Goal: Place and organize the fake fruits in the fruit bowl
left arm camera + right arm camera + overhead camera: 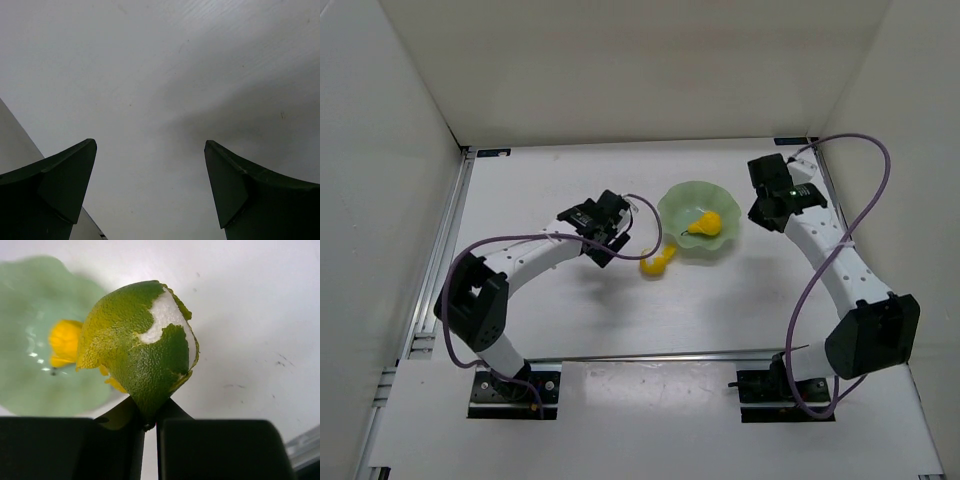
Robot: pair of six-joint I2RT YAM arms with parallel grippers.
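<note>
The fruit bowl [672,207], pale green with a wavy rim, sits right of the table's middle and holds a yellow pear-shaped fruit [705,224]. A yellow piece [657,263] lies on the table just off the bowl's lower-left rim. My right gripper [150,412] is shut on the pointed end of a yellow-green oval fruit [137,347] whose torn skin shows white; it hangs right of the bowl [25,375], with the pear [64,342] behind it. My left gripper [150,150] is open over bare table, left of the yellow piece [612,245].
White walls close in the table at the back and both sides. A metal rail [438,260] runs along the left edge. Purple cables loop from both arms [840,260].
</note>
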